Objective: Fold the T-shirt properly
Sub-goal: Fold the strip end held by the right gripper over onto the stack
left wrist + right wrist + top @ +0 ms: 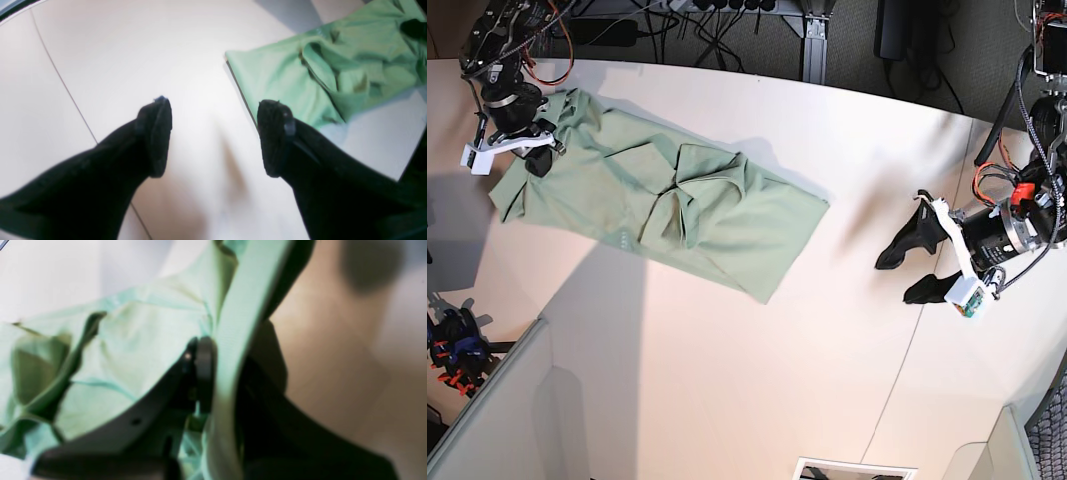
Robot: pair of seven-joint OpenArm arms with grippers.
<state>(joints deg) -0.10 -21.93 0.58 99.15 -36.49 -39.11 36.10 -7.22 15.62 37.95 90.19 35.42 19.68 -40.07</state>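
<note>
A pale green T-shirt lies spread on a cream surface. The right gripper has its fingers clamped on the shirt's far edge. The left gripper hovers well apart from it, fingers wide.

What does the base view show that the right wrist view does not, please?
Only the base view shows the whole T-shirt spread on the table, and the left gripper open over bare table, well apart from the cloth. Only the right wrist view shows the right gripper shut on a band of cloth between its fingers. Both show the green shirt with the right gripper at one edge of it.
</note>
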